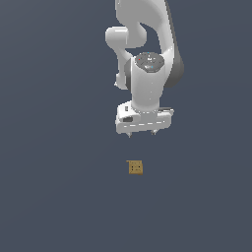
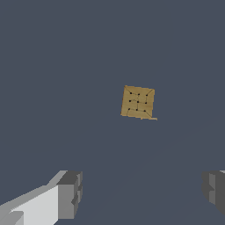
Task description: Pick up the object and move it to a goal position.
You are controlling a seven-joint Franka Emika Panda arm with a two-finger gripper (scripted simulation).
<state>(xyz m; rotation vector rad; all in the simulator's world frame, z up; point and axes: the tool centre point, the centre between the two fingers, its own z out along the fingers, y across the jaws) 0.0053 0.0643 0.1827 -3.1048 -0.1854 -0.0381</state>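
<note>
A small tan-brown cube (image 1: pixel 135 167) with faint dark marks on its face lies on the dark grey floor, in the lower middle of the exterior view. It also shows in the wrist view (image 2: pixel 138 102), ahead of the fingers and apart from them. My white gripper (image 1: pixel 141 133) hangs above the cube, well clear of it, pointing down. It is open and empty: in the wrist view (image 2: pixel 143 195) the two grey fingertips (image 2: pixel 70 195) stand wide apart with only floor between them.
The dark grey floor (image 1: pixel 59 187) fills both views with no other object on it. The white arm (image 1: pixel 147 59) rises toward the top of the exterior view.
</note>
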